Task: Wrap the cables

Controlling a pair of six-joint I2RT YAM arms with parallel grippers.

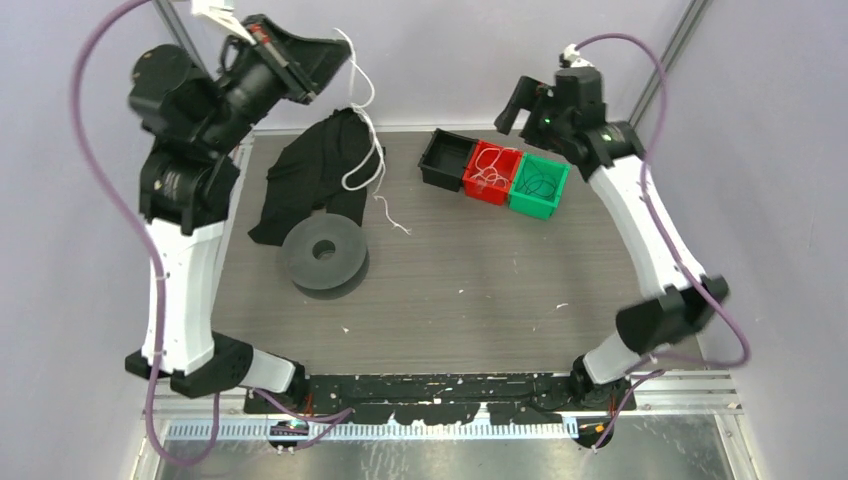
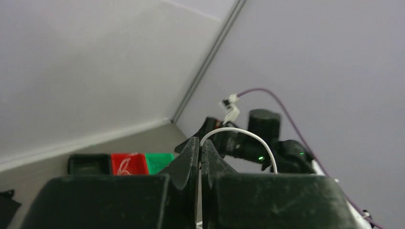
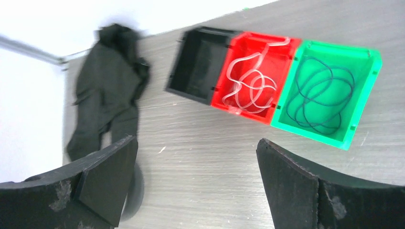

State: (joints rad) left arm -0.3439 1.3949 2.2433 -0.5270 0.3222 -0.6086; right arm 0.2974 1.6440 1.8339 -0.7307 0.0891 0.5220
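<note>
My left gripper (image 1: 335, 52) is raised high at the back left, shut on a thin white cable (image 1: 372, 120). The cable hangs from it in curls down past the black cloth (image 1: 305, 180), and its end lies on the table. In the left wrist view the jaws (image 2: 200, 144) are pressed together and the cable (image 2: 253, 137) arcs out over the right finger. More white cables (image 3: 248, 83) lie looped in the red bin (image 3: 248, 114). My right gripper (image 3: 196, 143) hovers above the bins, wide open and empty.
A black bin (image 1: 440, 178), the red bin (image 1: 485, 193) and a green bin (image 1: 530, 208) holding thin dark wires (image 3: 320, 95) stand in a row at the back right. A grey spool (image 1: 322, 255) lies in front of the cloth at the left.
</note>
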